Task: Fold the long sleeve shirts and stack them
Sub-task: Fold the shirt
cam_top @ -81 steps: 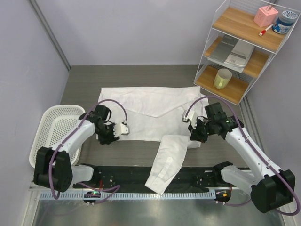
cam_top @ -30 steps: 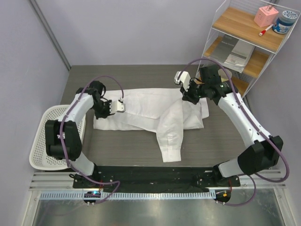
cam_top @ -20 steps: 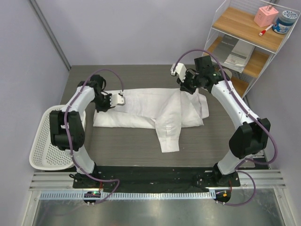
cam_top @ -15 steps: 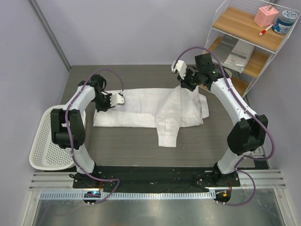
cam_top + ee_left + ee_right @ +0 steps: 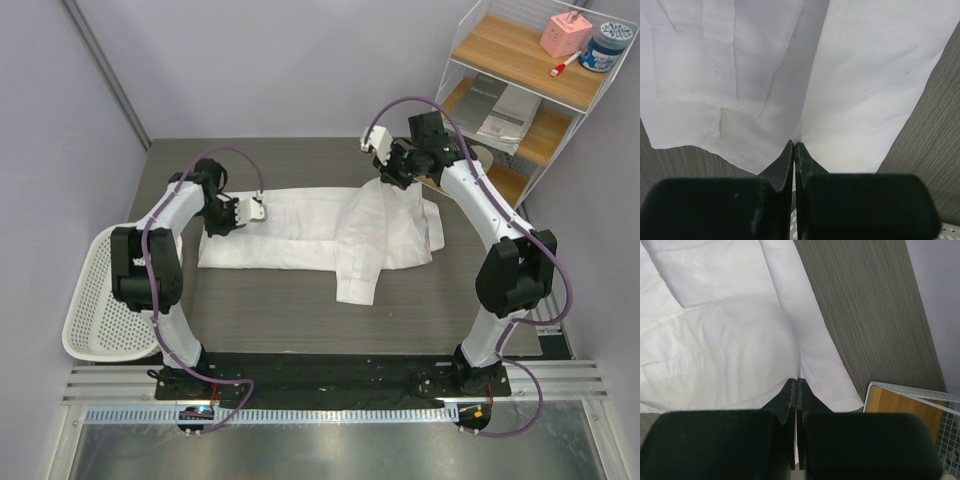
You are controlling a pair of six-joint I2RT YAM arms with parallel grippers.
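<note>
While left fingers (image 5: 781, 172) and right fingers (image 5: 785, 401) clamp the shirt (image 5: 300, 235), it lies left-to-right.

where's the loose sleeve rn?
Top view, right of centre: the sleeve runs from the right gripper down over the shirt, its end on the table.

Bright, even light, soft shadows; overhead view sharp, wrist views' near fingers (image 5: 715, 210) dark, blurred.
</note>
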